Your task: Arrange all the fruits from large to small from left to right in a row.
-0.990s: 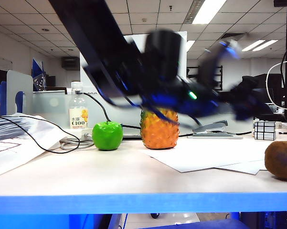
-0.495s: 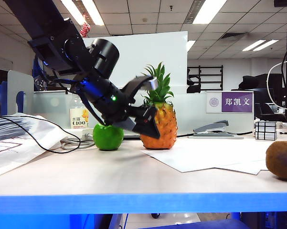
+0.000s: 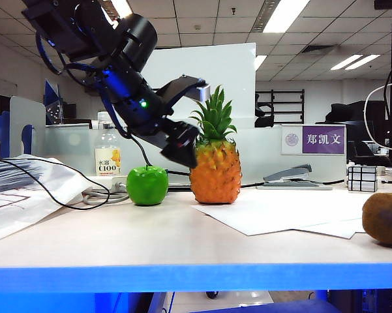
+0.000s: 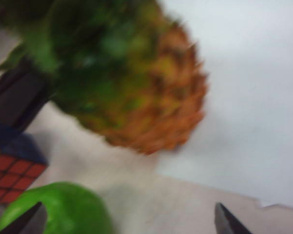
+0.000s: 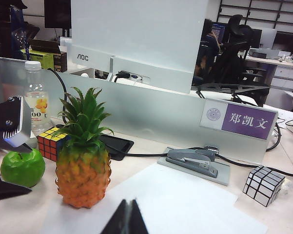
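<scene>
The orange pineapple (image 3: 215, 173) with its green crown stands upright mid-table, and the green apple (image 3: 147, 184) sits just to its left. Close to the camera at the right edge lies the brown kiwi (image 3: 385, 218). My left gripper (image 3: 194, 120) hangs open in the air beside the pineapple's crown, above the apple, holding nothing. In the left wrist view its fingertips (image 4: 229, 222) frame the table, with the pineapple (image 4: 136, 87) and apple (image 4: 58, 209) ahead. My right gripper (image 5: 128, 217) is shut and empty over white paper, short of the pineapple (image 5: 83, 170) and apple (image 5: 22, 168).
A Rubik's cube (image 5: 51, 141) sits behind the pineapple, near a clear bottle (image 3: 107, 156). A grey stapler (image 3: 290, 175) and a silver mirror cube (image 3: 364, 177) lie at the back right. White paper sheets (image 3: 280, 212) cover the right half; cables and papers (image 3: 26, 189) lie at the left.
My left arm has swung from the right side back to the left, ending beside the pineapple's crown, still open. The fruits and the right arm have stayed put.
</scene>
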Available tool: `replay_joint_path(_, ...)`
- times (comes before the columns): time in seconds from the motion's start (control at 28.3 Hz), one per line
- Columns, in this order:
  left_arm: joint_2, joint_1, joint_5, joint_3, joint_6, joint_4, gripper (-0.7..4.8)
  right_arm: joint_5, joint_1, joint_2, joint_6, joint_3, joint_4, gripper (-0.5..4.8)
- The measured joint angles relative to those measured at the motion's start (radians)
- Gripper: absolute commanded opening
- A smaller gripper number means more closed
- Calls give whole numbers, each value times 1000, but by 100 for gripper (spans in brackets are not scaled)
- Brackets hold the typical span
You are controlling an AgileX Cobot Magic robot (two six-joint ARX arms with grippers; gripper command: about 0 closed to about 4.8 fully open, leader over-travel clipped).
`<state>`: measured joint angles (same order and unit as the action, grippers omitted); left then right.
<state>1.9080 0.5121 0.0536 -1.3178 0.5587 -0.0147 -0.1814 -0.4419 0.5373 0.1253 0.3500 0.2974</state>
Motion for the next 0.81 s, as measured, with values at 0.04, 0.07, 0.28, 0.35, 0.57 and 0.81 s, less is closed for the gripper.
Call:
replay_joint_path(0.04,-1,-6,-11,0,11,-2,479,0,0,0,0,0,0,-1)
replay_joint_path(0.07,-1,-24,-23,0,22,-2,479,0,0,0,0,0,0,-1)
replay_joint_path(0.28,-1,-195,32,0,-48,2,479,0,0,0,0,0,0,-1)
replay_joint_path(0.35,-1,-226,147,0,-92,25,479,0,0,0,0,0,1,-1)
replay_joint_path(0.57,-1,-249,314,0,-108,56,479,0,0,0,0,0,4,-1)
replay_joint_path(0.81,1,-250,340,0,-99,34,479,0,0,0,0,0,4,-1)
